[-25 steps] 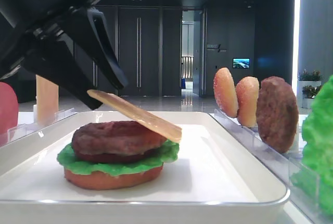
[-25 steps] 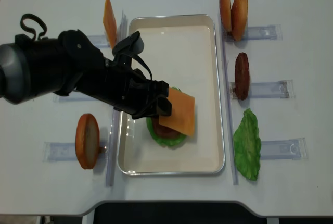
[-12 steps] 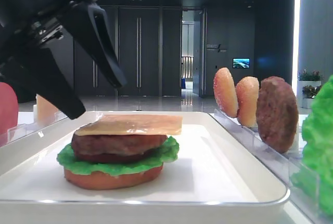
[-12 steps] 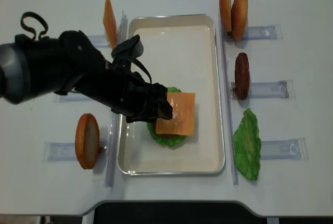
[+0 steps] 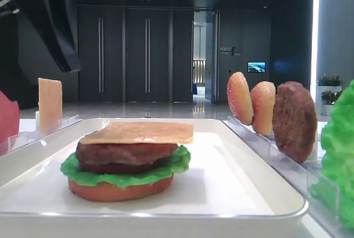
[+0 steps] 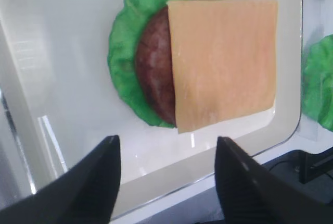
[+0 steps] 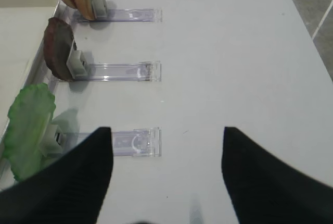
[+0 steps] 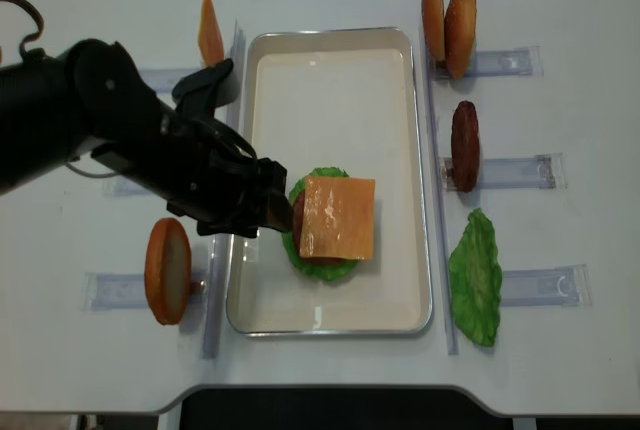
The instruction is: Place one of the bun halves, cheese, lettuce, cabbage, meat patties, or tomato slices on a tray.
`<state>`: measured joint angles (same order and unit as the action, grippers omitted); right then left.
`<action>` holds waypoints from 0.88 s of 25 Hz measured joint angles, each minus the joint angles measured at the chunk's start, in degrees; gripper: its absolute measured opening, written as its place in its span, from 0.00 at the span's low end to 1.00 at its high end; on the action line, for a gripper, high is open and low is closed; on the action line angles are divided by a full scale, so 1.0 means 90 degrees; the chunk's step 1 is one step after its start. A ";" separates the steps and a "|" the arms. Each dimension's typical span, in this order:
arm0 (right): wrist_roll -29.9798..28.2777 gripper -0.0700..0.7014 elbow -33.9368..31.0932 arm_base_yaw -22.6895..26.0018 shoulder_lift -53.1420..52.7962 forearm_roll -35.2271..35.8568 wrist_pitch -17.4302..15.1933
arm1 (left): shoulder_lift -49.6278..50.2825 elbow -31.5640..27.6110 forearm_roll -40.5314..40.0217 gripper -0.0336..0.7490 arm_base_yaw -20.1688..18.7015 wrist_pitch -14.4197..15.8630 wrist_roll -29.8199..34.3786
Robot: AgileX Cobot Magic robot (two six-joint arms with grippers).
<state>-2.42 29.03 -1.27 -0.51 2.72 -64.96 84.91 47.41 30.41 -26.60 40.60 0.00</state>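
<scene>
Cheese (image 8: 337,217) released onto patty (image 6: 153,78); left tool (image 8: 268,209) withdrawn, open.

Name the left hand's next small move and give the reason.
Probably lift the left hand up and clear of the tray. The cheese lies flat on the patty, free of the open fingers, so nothing is left to hold.

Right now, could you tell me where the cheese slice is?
In the overhead view the cheese lies flat on the meat patty and lettuce, in the near half of the tray.
</scene>
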 joint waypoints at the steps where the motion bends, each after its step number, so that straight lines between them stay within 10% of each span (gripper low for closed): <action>1: 0.0000 0.65 0.0000 0.0000 0.0000 0.0000 0.0000 | -0.0043 0.0073 -0.0193 0.60 0.0000 0.0141 -0.0146; 13: 0.0000 0.65 0.0000 0.0000 0.0000 0.0000 0.0000 | -0.0125 0.1544 -0.2115 0.70 0.0005 0.2712 -0.1226; 22: 0.0000 0.65 0.0000 0.0000 0.0000 0.0000 0.0000 | -0.0125 0.1836 -0.2617 0.78 0.0005 0.3217 -0.1485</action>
<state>-2.42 29.03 -1.27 -0.51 2.72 -64.96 83.79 63.93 6.86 -26.56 69.56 -13.37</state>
